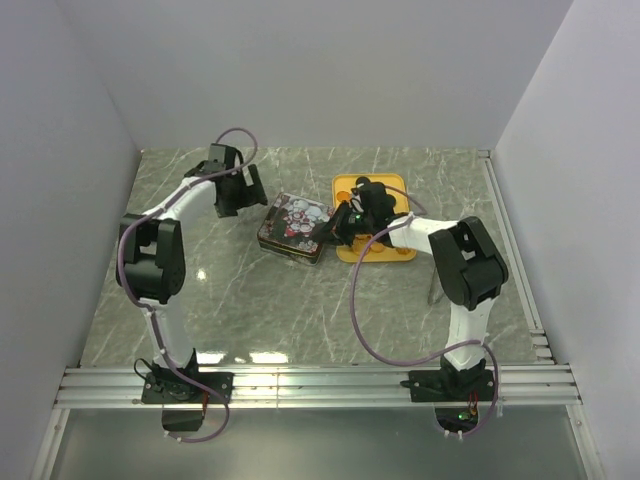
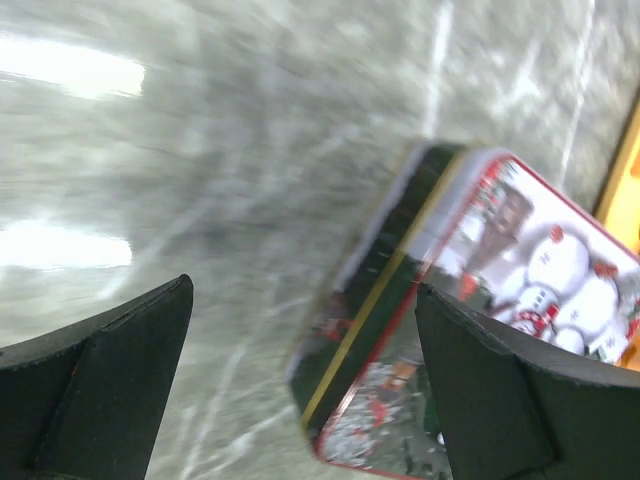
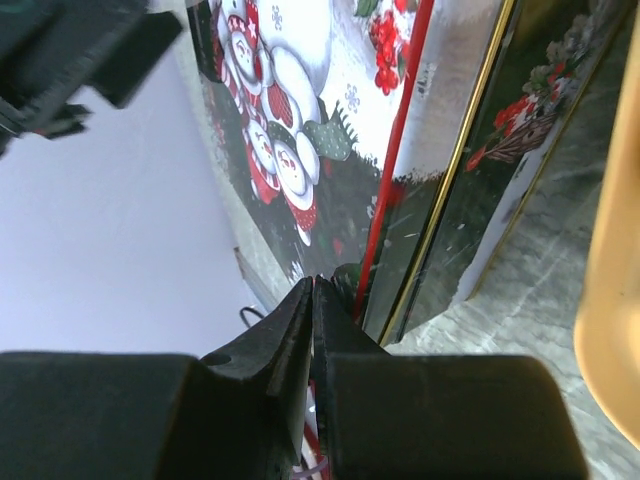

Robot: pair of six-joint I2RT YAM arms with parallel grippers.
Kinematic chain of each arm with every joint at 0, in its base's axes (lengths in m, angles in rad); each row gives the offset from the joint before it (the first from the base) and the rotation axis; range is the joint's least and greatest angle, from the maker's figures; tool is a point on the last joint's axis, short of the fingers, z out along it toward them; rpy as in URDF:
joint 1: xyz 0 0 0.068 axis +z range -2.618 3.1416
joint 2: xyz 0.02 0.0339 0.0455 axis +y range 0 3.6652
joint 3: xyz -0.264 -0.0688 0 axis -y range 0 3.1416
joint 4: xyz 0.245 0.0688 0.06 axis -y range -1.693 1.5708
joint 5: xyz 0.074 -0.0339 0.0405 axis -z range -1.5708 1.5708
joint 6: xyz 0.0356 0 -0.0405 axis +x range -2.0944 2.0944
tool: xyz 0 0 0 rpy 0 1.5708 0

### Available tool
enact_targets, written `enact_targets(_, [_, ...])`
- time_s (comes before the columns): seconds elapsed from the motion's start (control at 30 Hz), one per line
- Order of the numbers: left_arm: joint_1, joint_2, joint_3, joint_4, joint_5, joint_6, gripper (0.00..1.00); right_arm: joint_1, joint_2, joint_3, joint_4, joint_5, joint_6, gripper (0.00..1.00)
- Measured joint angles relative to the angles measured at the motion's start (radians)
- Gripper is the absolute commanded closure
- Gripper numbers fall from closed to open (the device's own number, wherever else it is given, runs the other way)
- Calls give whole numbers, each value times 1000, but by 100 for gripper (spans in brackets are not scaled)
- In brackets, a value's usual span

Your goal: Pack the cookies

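Observation:
A rectangular tin (image 1: 293, 226) with a snowman lid lies mid-table, lid on. It also shows in the left wrist view (image 2: 470, 300) and the right wrist view (image 3: 330, 120). Behind it to the right is a yellow tray (image 1: 393, 184) holding several visible orange cookies (image 1: 344, 195); my right arm hides the other cookies. My left gripper (image 1: 237, 203) (image 2: 300, 290) is open and empty, just left of the tin, its jaws straddling the tin's far left corner. My right gripper (image 1: 337, 224) (image 3: 313, 282) is shut, with its tips at the red rim on the tin's right edge.
The yellow tray's edge (image 3: 612, 300) lies close on the right of my right gripper. Grey walls enclose the marble table on the left, the back and the right. A metal rail (image 1: 320, 385) runs along the near edge.

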Motion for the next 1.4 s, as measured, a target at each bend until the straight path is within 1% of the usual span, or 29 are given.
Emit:
enact_targets(0.17, [50,-61,0,-15,-50,0,1,0,-19,34,-91,37,-49,89])
enact_targets(0.33, [64,-139,-9,-12,-67,0,1,7,-55,81,-225,106,-119,89])
enact_targets(0.43, [66,-182,-27,-4,-69,0,0,10,-109,87,-283,143,-148,89])
enact_targets(0.6, [68,-230,-67,0,-71,0,1,24,-280,85,-354,204,-188,88])
enact_targets(0.8, [68,-328,-156,12,-78,-4,1,52,-563,55,-417,252,-260,86])
enact_targets(0.83, [68,-356,-181,22,-78,-5,1,56,-607,46,-431,260,-270,85])
enact_targets(0.87, [68,-387,-210,33,-78,-6,1,60,-650,39,-452,265,-282,76])
enact_targets(0.97, [68,-496,-313,68,-66,-24,1,68,-750,33,-511,286,-309,60])
enact_targets(1.1, [63,-644,-443,113,-51,-54,1,72,-877,21,-579,315,-338,55])
enact_targets(1.23, [45,-777,-529,124,-74,-69,1,76,-1007,-7,-643,334,-371,46])
enact_targets(1.37, [35,-956,-642,169,-175,-68,1,77,-1072,-5,-707,349,-410,38])
enact_targets(1.4, [36,-1007,-702,247,-214,-59,1,78,-1079,-2,-720,352,-421,37])
